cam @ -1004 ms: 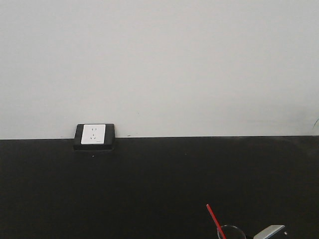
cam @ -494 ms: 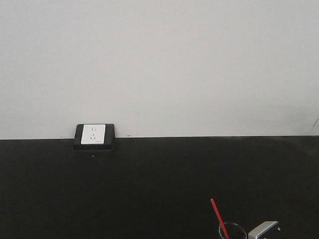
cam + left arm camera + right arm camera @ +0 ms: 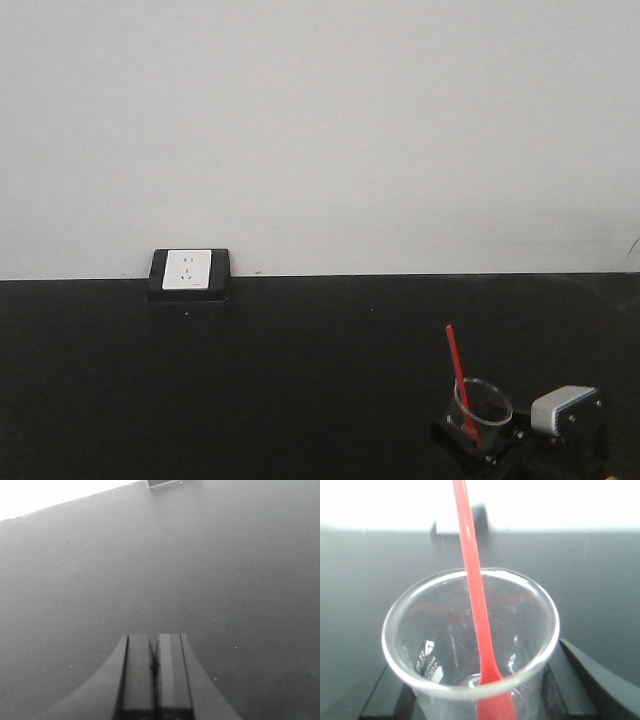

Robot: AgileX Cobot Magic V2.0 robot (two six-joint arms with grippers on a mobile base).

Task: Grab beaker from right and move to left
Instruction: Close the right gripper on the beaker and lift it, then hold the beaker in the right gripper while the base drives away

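The beaker (image 3: 484,405) is a small clear glass with a thin red rod (image 3: 457,372) leaning out of it to the upper left. It shows at the bottom right of the front view, held above the black tabletop (image 3: 300,380). My right gripper (image 3: 482,442) is shut on its lower wall. In the right wrist view the beaker (image 3: 430,630) fills the frame, with the red rod (image 3: 476,605) inside and a black finger (image 3: 577,677) pressed to each side. My left gripper (image 3: 155,652) hangs over bare dark tabletop, shut with nothing in it.
A white socket on a black block (image 3: 189,272) sits at the far edge of the tabletop against the white wall. The same socket (image 3: 162,483) shows at the top of the left wrist view.
The beaker and my right gripper have risen in the front view and shifted a little to the right, so more of the gripper now shows.
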